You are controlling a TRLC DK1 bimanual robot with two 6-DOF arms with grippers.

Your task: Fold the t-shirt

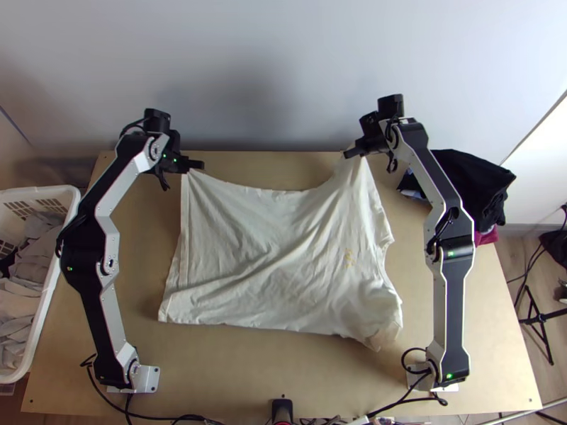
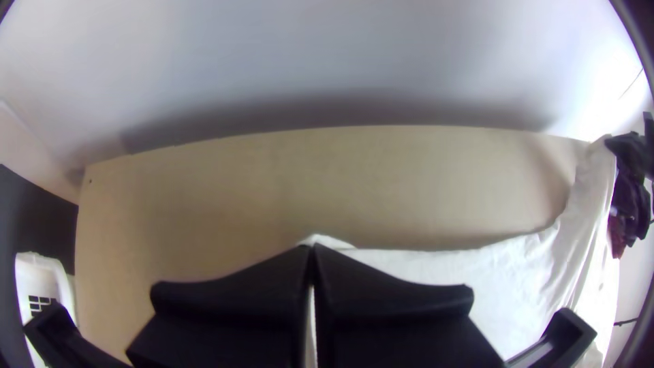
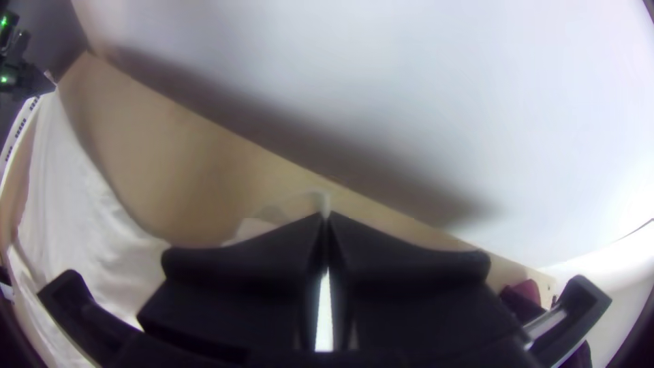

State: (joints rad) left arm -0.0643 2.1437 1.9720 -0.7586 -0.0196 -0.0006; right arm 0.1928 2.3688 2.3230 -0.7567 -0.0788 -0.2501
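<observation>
Near edge of the table (image 1: 234, 379): both arm bases sit here, one toward each side.
T-shirt (image 1: 276, 248): off-white, spread across the middle but pretty wrinkly. Its near edge lies on the wood, and the far edge dips between two pulled-up corners. Yellowish mark (image 1: 349, 258) on the right part.
White basket (image 1: 65, 283): off to the left, beside the table, with crumpled pale clothes (image 1: 32, 258) inside.
Dark clothes (image 1: 471, 184): piled at the right, partly behind the right arm, some magenta cloth (image 1: 486, 236) poking out underneath.
Left gripper (image 1: 197, 165): fingers basically together, pinching the shirt's far left corner.
Right gripper (image 1: 347, 152): same deal, closed up on the far right corner, cloth stretched down from it.
Pale wall (image 1: 269, 71): right past the table's far edge.
</observation>
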